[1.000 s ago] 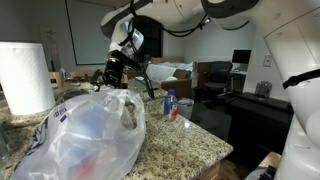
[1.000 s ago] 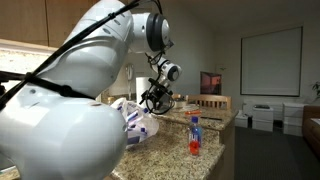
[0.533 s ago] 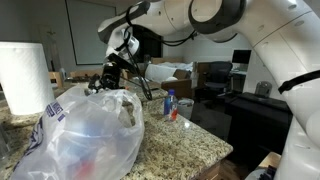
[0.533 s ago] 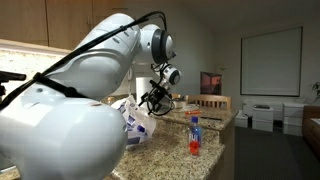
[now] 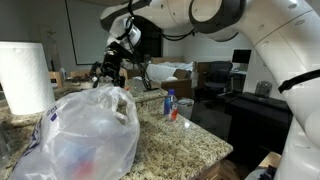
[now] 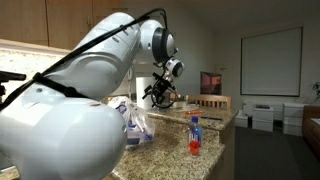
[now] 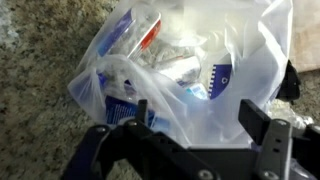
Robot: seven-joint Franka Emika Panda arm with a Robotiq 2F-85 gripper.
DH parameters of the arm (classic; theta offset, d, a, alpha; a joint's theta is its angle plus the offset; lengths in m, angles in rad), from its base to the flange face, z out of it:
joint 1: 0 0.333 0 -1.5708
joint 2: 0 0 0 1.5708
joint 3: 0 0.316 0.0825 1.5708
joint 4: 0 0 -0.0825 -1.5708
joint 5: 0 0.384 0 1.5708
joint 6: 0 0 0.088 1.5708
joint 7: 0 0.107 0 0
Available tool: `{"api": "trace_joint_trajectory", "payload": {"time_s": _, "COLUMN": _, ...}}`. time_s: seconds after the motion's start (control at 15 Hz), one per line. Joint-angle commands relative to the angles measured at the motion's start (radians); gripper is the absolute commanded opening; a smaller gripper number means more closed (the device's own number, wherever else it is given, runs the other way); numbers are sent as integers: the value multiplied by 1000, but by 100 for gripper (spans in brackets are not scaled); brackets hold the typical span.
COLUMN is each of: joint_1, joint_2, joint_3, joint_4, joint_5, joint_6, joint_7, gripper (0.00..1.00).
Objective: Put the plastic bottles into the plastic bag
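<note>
Standing upright: bottle; bag mouth upward.

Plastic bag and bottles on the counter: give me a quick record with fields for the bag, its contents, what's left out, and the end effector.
bag: plastic bag on the counter, mouth up
contents: bottles with blue labels, seen through the plastic
left out: one bottle upright on the counter, apart from the bag
robot: end effector above the bag's mouth, jaws apart, nothing held
</note>
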State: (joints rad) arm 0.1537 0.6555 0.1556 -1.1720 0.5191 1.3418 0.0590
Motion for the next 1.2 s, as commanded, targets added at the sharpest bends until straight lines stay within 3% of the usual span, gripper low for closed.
{"api": "trace_joint_trajectory", "payload": {"time_s": 0.0, "joint_1": -62, "joint_2": -134, "joint_3": -41, "joint_4": -88, "joint_5": -9, "joint_6": 101, "joint_7": -5, "gripper": 100}}
{"api": "trace_joint_trajectory", "payload": {"time_s": 0.53, "joint_1": -196, "joint_2": -320, "joint_3": -183, "joint_4": -309, "joint_5": -44, "joint_6": 361, "joint_7": 31, "gripper": 100}}
{"api": "trace_joint_trajectory", "payload": {"time_s": 0.8, "joint_1": -186, "joint_2": -385, "joint_3": -228, "joint_4": -487, "joint_5": -129, "joint_6": 570, "joint_7": 107, "gripper": 100}}
{"api": "trace_joint_trajectory", "payload": {"time_s": 1.13, "joint_1": -163, "joint_2": -518, "joint_3": -258, "joint_4": -743, "joint_5": -304, "joint_6": 772, "joint_7": 318, "gripper": 100}}
